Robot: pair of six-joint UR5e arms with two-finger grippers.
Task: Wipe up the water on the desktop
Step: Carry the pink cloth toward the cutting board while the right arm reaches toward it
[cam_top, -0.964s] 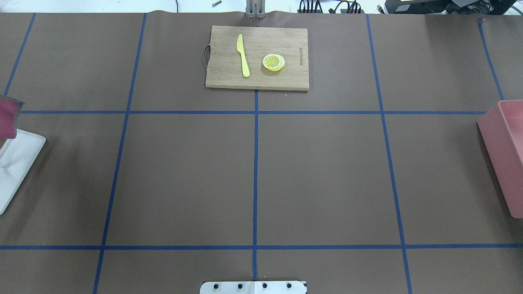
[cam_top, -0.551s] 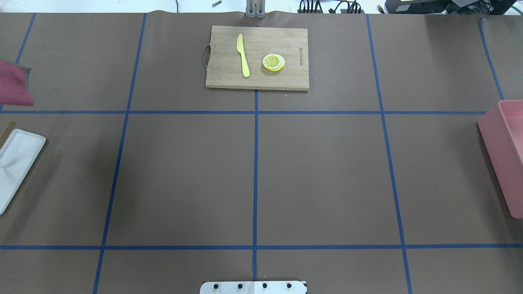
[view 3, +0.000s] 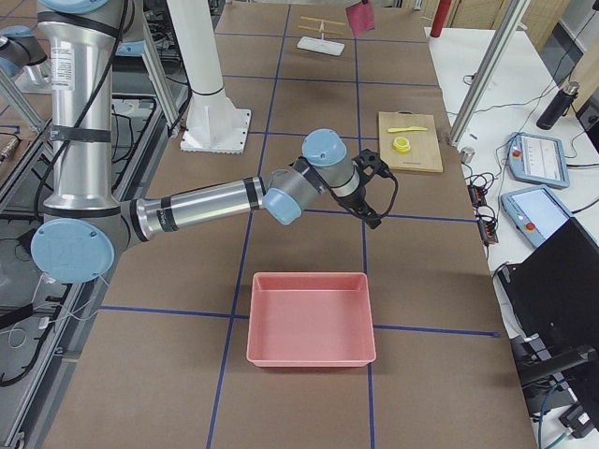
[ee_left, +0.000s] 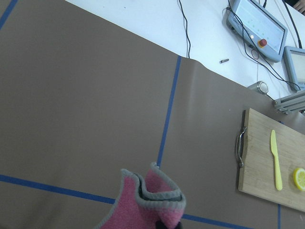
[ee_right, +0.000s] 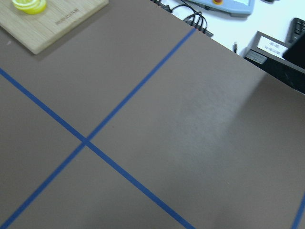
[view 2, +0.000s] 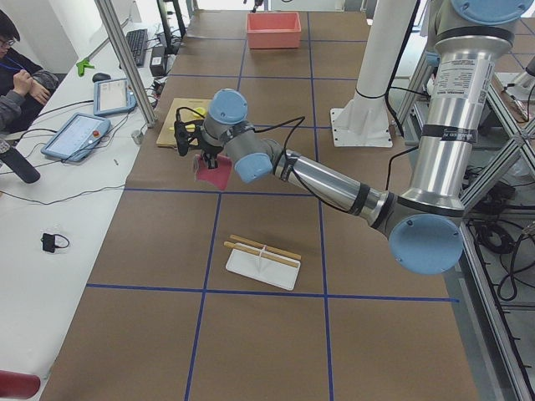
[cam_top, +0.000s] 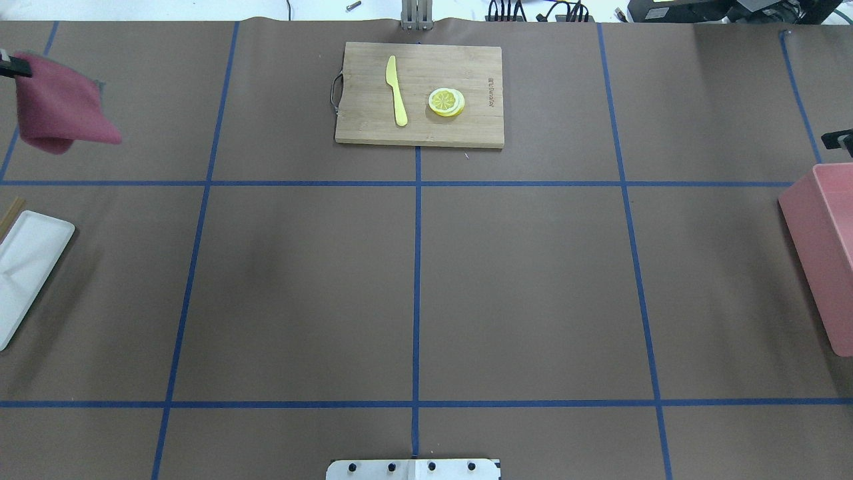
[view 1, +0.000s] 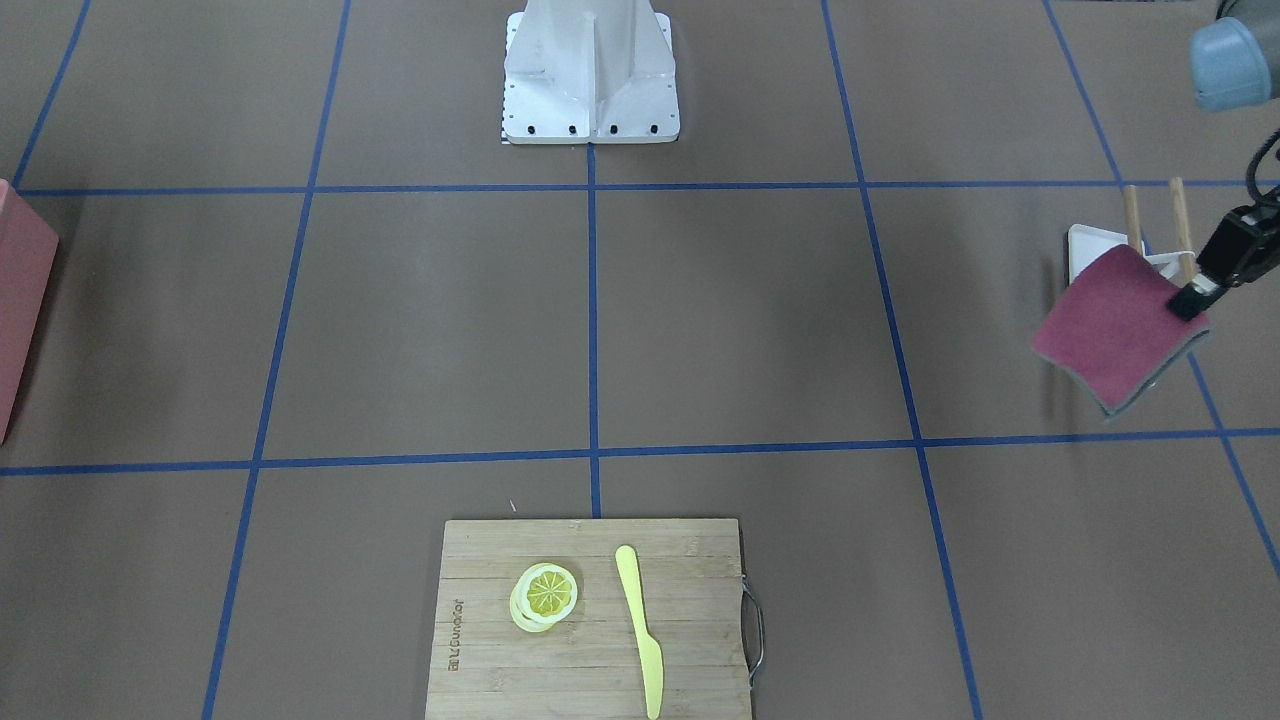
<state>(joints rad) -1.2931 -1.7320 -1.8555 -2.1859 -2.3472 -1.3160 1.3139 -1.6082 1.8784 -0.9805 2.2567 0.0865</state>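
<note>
The brown desktop [cam_top: 520, 280] with blue tape lines shows no water that I can make out. My left gripper [view 1: 1190, 300] is shut on one edge of a maroon cloth [view 1: 1115, 330] with a grey rim and holds it hanging in the air above the desktop. The cloth also shows at the far left of the overhead view [cam_top: 60, 110] and in the left wrist view [ee_left: 147, 200]. My right gripper [view 3: 372, 192] hovers over the desktop beyond the pink bin. Only its tip [cam_top: 838, 140] shows overhead, and I cannot tell whether it is open.
A bamboo cutting board [cam_top: 420, 130] with a yellow knife [cam_top: 397, 90] and a lemon slice [cam_top: 446, 102] lies at the far middle. A white tray [cam_top: 26, 267] sits at the left edge, a pink bin [cam_top: 823, 247] at the right edge.
The left gripper has carried the cloth away from the white tray, farther from the robot and a little toward the middle. The right gripper's tip has come into view at the right edge.
</note>
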